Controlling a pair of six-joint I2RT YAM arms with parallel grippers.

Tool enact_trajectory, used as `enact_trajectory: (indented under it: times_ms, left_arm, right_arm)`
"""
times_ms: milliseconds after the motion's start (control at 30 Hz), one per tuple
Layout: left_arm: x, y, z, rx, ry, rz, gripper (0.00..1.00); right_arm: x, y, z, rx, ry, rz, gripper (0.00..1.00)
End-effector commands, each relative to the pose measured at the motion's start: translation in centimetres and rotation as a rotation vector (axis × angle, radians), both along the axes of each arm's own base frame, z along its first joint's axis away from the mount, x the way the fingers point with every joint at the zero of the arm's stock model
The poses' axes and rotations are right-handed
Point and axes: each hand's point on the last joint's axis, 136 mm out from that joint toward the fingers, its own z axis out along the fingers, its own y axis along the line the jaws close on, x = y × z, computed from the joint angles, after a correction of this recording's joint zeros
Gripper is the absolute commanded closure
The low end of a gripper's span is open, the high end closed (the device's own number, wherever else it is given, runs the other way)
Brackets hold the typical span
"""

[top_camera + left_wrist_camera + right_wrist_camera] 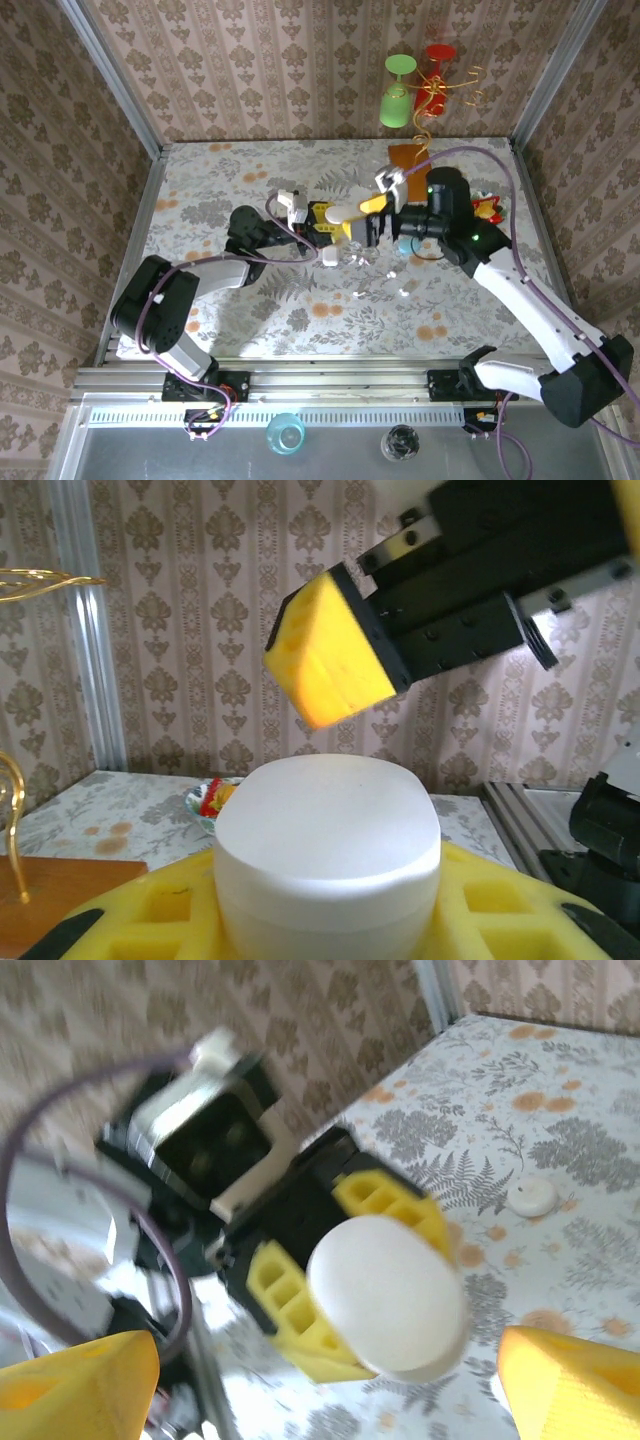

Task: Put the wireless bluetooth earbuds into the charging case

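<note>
Presently the left pincer clamps a closed white pebble-shaped charging case, the right pincer gapes empty beside it, tiny white earbuds lie mid-way across the floral worktop; opening the lid probably comes next.

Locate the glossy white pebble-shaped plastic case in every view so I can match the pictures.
Top external: the white pebble-shaped case sits mid-table, where the two arms' tips meet.
Left wrist: bottom centre, large and close, seated between yellow pads.
Right wrist: centre, slightly right, above the floral tabletop.
Shared landmark: the left gripper's yellow fingers hug the case on both sides in all three views.
</note>
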Motion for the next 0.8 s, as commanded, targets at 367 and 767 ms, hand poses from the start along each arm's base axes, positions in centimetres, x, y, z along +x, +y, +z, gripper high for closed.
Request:
enact_trajectory:
  times_ms: [367,767]
  left_arm:
    - [-3.1,-0.1,1.8,-0.014,-0.049,-0.124,0.67]
    - [-2.8,-0.2,0.8,0.006,-0.028,-0.141,0.67]
  right_arm:
    - [2.7,-1.6,-1.4,-0.285,-0.255,-0.123,0.12]
    - [4.5,-2.5,0.0,-0.199,-0.256,-0.240,0.14]
